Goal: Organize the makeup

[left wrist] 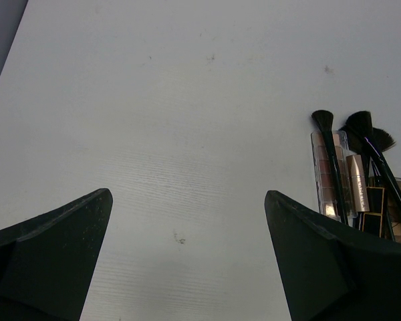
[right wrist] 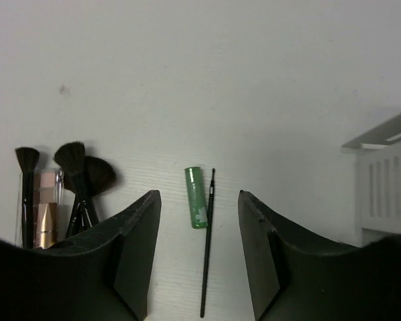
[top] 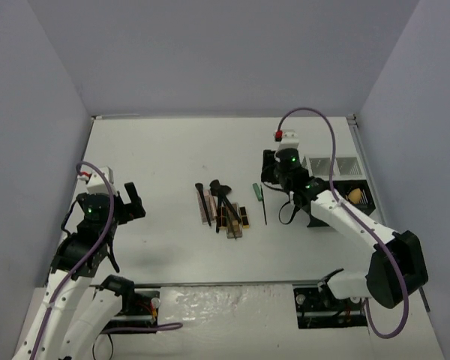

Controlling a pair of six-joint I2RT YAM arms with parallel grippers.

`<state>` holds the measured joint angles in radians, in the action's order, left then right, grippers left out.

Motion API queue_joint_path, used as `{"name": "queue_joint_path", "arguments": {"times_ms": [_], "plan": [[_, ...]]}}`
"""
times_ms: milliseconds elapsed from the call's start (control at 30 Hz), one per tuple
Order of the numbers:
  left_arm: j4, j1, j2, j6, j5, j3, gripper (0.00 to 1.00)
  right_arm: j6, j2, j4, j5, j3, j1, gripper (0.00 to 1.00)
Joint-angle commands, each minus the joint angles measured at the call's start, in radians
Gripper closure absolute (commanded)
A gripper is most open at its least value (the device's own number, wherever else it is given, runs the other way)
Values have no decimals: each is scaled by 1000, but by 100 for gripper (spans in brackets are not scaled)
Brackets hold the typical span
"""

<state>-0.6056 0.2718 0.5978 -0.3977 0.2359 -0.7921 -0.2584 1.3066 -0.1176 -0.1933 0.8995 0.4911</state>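
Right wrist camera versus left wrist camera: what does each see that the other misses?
Only the right wrist view shows the green tube, the thin black wand beside it and a corner of the white rack. Only the left wrist view shows the dark-framed palettes. Both show the black brushes lying across the pink palette.

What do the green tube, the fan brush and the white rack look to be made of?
The green tube is likely plastic: smooth, slightly glossy, with a pale label patch. The fan brush has soft dark bristles, fuzzy at the edge. The rack is probably moulded white plastic, matte, with even slats.
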Motion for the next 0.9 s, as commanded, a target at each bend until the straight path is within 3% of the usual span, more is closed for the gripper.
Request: {"name": "queue_joint_path", "arguments": {"times_ms": [0, 400, 633, 733, 867], "plan": [[33, -8, 13, -5, 5, -24, 3, -27, 141, -13, -48, 74, 57, 54], [32, -8, 11, -6, 8, -24, 3, -24, 458, -22, -18, 182, 53, 58], [33, -8, 14, -4, 5, -24, 3, -22, 528, -33, -4, 212, 52, 62], [33, -9, 14, -4, 6, -24, 3, -18, 545, -34, 8, 217, 53, 67], [33, -9, 15, -4, 7, -25, 3, -15, 554, -37, 24, 221, 55, 80]]}}
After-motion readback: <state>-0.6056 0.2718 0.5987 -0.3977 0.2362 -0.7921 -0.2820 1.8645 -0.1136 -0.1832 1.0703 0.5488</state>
